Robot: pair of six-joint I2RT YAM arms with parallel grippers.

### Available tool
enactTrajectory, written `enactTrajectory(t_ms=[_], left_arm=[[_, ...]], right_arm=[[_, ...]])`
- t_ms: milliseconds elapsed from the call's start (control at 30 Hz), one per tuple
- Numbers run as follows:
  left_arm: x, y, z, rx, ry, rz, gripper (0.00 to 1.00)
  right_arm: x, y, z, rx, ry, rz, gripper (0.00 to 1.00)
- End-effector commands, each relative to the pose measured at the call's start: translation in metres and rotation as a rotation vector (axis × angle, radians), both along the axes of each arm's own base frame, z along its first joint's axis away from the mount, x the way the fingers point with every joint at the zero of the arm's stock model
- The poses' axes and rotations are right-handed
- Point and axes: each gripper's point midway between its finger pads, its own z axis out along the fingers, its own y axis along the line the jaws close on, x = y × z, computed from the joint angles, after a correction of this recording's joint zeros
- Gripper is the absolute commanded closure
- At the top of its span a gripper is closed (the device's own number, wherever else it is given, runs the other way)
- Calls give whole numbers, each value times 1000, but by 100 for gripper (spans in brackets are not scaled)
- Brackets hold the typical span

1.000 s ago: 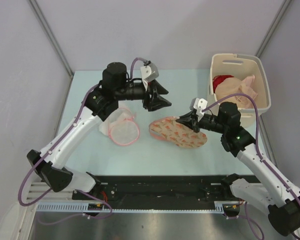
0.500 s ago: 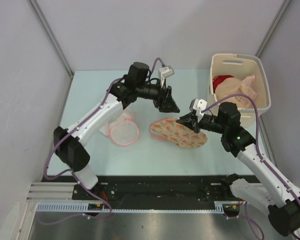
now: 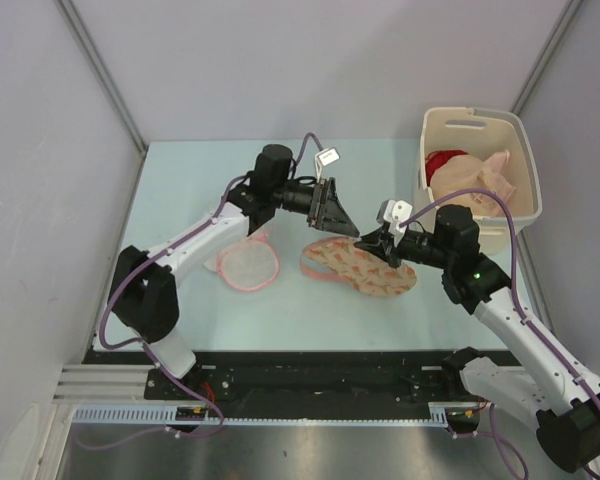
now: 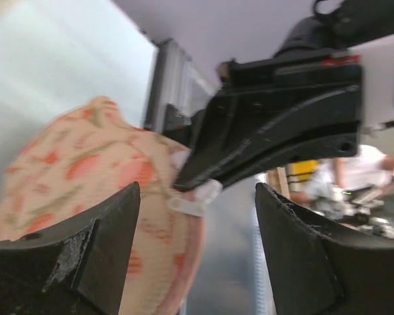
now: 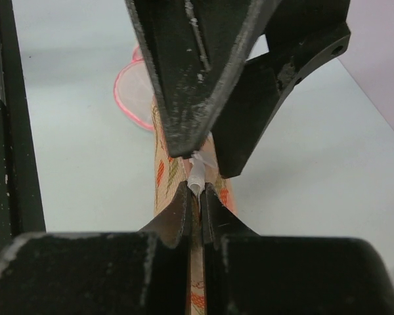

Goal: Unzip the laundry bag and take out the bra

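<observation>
- At the far edge of the laundry bag (image 3: 365,268), the right gripper (image 5: 196,192) is pinched fully closed on the small white zip tab (image 5: 198,172). Nothing else is in its jaws.
- Left gripper (image 4: 197,187): jaws wide apart and empty, poised just above the same tab with one finger to either side. No contact with tab or fabric can be made out.
- Laundry bag: hangs from the right gripper above the table (image 3: 180,180), about mid-table, between the two arms. How far the zip is run cannot be told from any view.
- Handling, judged: the bag is light, limp cloth and is likely to drag and bunch with any pull on the tab unless it is pinned. The tab is small and smooth, so a pinch may slip off it.
- Best holds, judged: the tab for the run, and the trimmed edge close beside the zip to brace against.
- Bra: not visible on the table; judged to be inside the bag.
- Bra handling, judged: it should be soft and nearly weightless, with thin straps that could catch on the zip teeth or the bag mouth. Take it by the body of the garment rather than by a strap.
- Round mesh pouch (image 3: 250,266): on the table left of the bag and apart from it, with a fold of white cloth showing at its far-left side.
- Bin (image 3: 528,170): at the far right corner, holding a red garment (image 3: 442,163) and, beside it, a pale garment (image 3: 488,190) heaped toward the near wall. What these items are cannot be confirmed.
</observation>
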Motion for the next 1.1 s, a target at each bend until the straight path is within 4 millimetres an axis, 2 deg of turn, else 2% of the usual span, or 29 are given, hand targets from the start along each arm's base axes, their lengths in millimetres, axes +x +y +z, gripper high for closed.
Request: enactTrajectory(t_ms=[0,133,433,733,833,867,967,1067], left_arm=[[-32,9,39,-165,31,-156,26],[-36,12,45,-180,36,-159,29],[-38,14,57,-206,1,-153,53],[-37,12,51,-194,12,-141,71],[-35,12,52,-195,5,-134,81],[-34,11,52,-193,7,-132,89],[-32,10,54,-188,-3,-125,100],[-31,11,54,-175,-24,-116,100]], right_arm=[[6,-2,14,-1,-45,-19,100],[7,-3,14,-4,-48,-30,100],[9,-3,10,-12,-35,-37,100],[10,-3,9,-14,-32,-38,100],[10,-3,10,-12,-36,-40,100],[10,-3,9,-13,-33,-38,100],[11,-3,8,-17,-30,-43,100],[11,-4,8,-17,-29,-46,100]])
